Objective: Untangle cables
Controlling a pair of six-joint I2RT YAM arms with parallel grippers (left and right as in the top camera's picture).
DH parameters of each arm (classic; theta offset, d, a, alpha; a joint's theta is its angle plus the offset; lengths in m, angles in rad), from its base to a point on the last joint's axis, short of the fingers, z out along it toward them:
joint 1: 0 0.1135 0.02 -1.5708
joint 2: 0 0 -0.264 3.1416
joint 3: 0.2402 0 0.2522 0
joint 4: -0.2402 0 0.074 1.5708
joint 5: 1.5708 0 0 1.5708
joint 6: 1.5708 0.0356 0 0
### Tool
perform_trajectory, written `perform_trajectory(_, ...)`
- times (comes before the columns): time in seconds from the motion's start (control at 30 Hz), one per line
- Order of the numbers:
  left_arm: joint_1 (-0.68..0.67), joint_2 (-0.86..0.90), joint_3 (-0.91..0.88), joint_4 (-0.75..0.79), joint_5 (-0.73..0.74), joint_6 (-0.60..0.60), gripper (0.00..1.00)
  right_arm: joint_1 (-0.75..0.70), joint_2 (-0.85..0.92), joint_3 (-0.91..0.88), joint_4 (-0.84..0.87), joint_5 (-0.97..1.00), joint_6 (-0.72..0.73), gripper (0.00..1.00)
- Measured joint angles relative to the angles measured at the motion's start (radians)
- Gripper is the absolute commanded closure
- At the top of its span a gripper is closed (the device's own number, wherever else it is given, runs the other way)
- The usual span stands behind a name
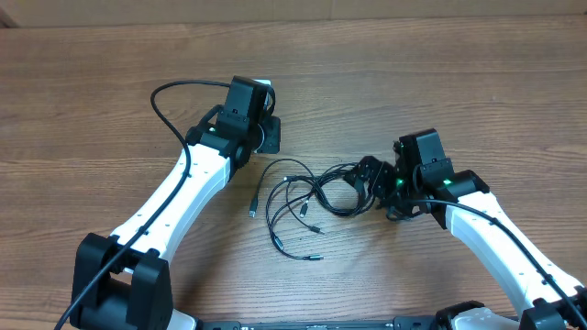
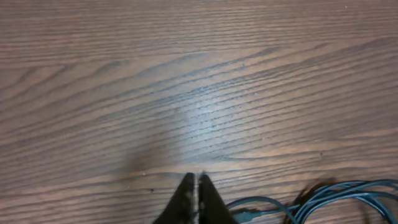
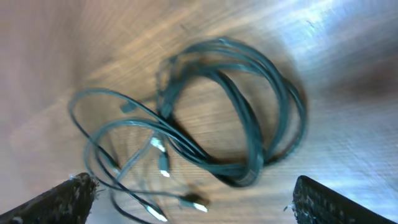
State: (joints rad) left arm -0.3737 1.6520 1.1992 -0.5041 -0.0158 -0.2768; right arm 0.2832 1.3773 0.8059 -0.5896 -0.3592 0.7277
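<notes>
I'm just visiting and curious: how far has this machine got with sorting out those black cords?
Little looks done: the thin black cords lie looped in one tangled bundle on the wooden table, a few plug ends fanned out. Nothing is gripped: the left pincer is shut and empty beside them, the right pincer open over the bundle. Left: separating every strand.

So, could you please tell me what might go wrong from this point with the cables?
The left gripper seems shut on nothing, beside the cables, so a pull from the right may drag everything along instead of loosening it. The right gripper hangs wide open over the coil. Closing there could catch several strands together and tighten the tangle. The loose plug ends might snag in loops.
</notes>
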Motion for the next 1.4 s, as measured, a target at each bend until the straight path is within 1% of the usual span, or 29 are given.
perform_trajectory(0.2, 0.000, 0.000, 0.000, 0.000, 0.000, 0.000, 0.96, 0.000, 0.000, 0.000, 0.104, -0.010, 0.089, 0.00)
perform_trajectory(0.4, 0.000, 0.000, 0.000, 0.000, 0.000, 0.000, 0.96, 0.001, 0.000, 0.000, 0.218, -0.044, 0.139, 0.00)
perform_trajectory(0.53, 0.000, 0.000, 0.000, 0.000, 0.000, 0.000, 0.96, 0.036, 0.000, 0.000, 0.291, -0.063, 0.198, 0.00)
perform_trajectory(0.7, 0.000, 0.000, 0.000, 0.000, 0.000, 0.000, 0.96, 0.123, 0.013, 0.000, 0.275, -0.010, 0.222, 0.00)
perform_trajectory(0.83, 0.000, 0.000, 0.000, 0.001, 0.000, 0.000, 0.96, 0.142, 0.041, 0.000, 0.265, 0.045, 0.225, 0.01)
perform_trajectory(0.9, 0.000, 0.000, 0.000, 0.002, 0.000, 0.000, 0.95, 0.142, 0.043, 0.000, 0.279, 0.060, 0.227, 0.17)
perform_trajectory(0.93, 0.000, 0.000, 0.000, 0.003, 0.000, 0.000, 0.95, 0.142, 0.043, 0.000, 0.299, 0.064, 0.227, 0.23)
perform_trajectory(1.0, 0.000, 0.000, 0.000, 0.004, 0.000, 0.000, 0.95, 0.143, 0.043, 0.001, 0.324, 0.079, 0.234, 0.32)
perform_trajectory(1.07, 0.000, 0.000, 0.000, 0.004, 0.000, 0.000, 0.95, 0.143, 0.045, 0.001, 0.327, 0.108, 0.238, 0.35)
perform_trajectory(1.2, 0.000, 0.000, 0.000, 0.004, 0.000, 0.000, 0.96, 0.143, 0.068, 0.001, 0.331, 0.151, 0.220, 0.35)
perform_trajectory(1.23, 0.000, 0.000, 0.000, 0.004, -0.001, 0.000, 0.95, 0.143, 0.076, 0.001, 0.338, 0.158, 0.206, 0.38)
perform_trajectory(1.27, 0.000, 0.000, 0.000, 0.004, 0.000, 0.000, 0.96, 0.143, 0.088, 0.001, 0.350, 0.165, 0.175, 0.44)
perform_trajectory(1.3, 0.000, 0.000, 0.000, 0.004, -0.001, 0.000, 0.96, 0.143, 0.095, 0.001, 0.354, 0.169, 0.157, 0.49)
perform_trajectory(1.33, 0.000, 0.000, 0.000, 0.005, -0.001, 0.000, 0.96, 0.143, 0.103, 0.001, 0.355, 0.174, 0.135, 0.57)
perform_trajectory(1.4, 0.000, 0.000, 0.000, 0.005, 0.000, 0.000, 0.96, 0.143, 0.116, 0.001, 0.352, 0.181, 0.110, 0.69)
